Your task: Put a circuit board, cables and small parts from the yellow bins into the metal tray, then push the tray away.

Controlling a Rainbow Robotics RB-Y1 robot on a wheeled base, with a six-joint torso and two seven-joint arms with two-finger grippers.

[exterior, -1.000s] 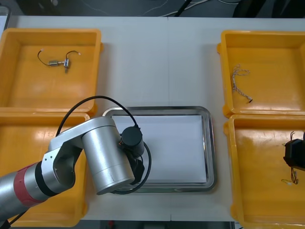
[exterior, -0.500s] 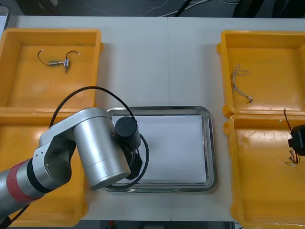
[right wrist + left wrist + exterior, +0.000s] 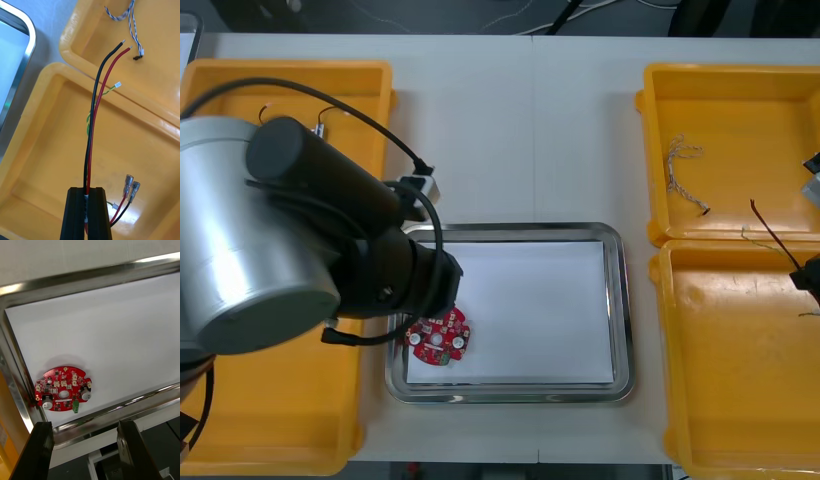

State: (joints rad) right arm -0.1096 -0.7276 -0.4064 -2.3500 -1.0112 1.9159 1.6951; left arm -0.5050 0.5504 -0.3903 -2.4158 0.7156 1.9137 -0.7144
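A round red circuit board [image 3: 438, 337] [image 3: 63, 389] lies flat in the near left corner of the metal tray [image 3: 621, 300] [image 3: 93, 273]. My left gripper [image 3: 86, 450] hangs open above the tray's near rim, clear of the board. At the right edge, over the near right yellow bin [image 3: 730, 380], my right gripper [image 3: 807, 277] [image 3: 86, 213] is shut on a black and red cable [image 3: 770, 225] [image 3: 93, 112]. The cable's free ends stick out toward the far right bin [image 3: 740, 90]. Its terminal ends [image 3: 130, 185] dangle beside the fingers, and a thin yellow-green twisted wire [image 3: 90, 116] runs alongside it.
A twisted blue and white cable [image 3: 683, 172] [image 3: 129, 15] lies in the far right bin. My raised left arm [image 3: 270, 240] covers much of the two left bins; a small metal part [image 3: 320, 125] with wires peeks out in the far left one.
The left arm has risen off the tray, and the circuit board it let go of now lies there. The right gripper has lifted the black and red cable up from the near right bin.
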